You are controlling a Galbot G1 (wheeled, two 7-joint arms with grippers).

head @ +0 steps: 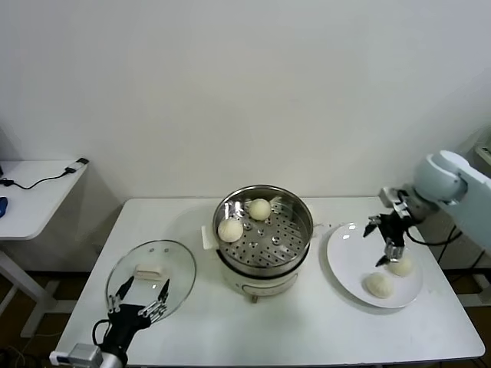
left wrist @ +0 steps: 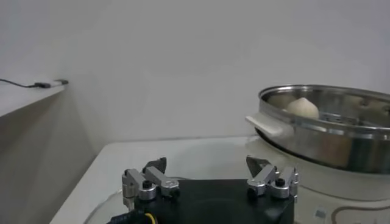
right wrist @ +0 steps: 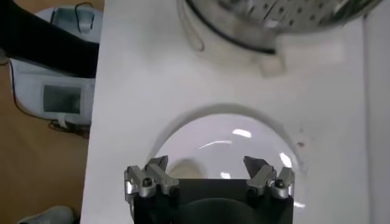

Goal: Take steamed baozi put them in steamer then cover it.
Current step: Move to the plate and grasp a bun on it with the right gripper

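The steel steamer (head: 293,232) stands on its white cooker base mid-table and holds two baozi (head: 230,229) (head: 260,208). Two more baozi (head: 379,284) (head: 400,266) lie on the white plate (head: 347,261) to the right. My right gripper (head: 386,244) is open and empty well above the plate and those two buns. In the right wrist view it (right wrist: 206,167) hangs over the plate (right wrist: 225,137) and one bun partly shows. The glass cover (head: 173,264) lies flat on the left. My left gripper (head: 140,297) is open well above the table.
The left wrist view shows my open left gripper (left wrist: 207,170) well above the table, with the steamer (left wrist: 329,131) and one bun (left wrist: 303,108) to one side. A white side table (head: 34,192) with a cable stands at far left. A wall runs behind the table.
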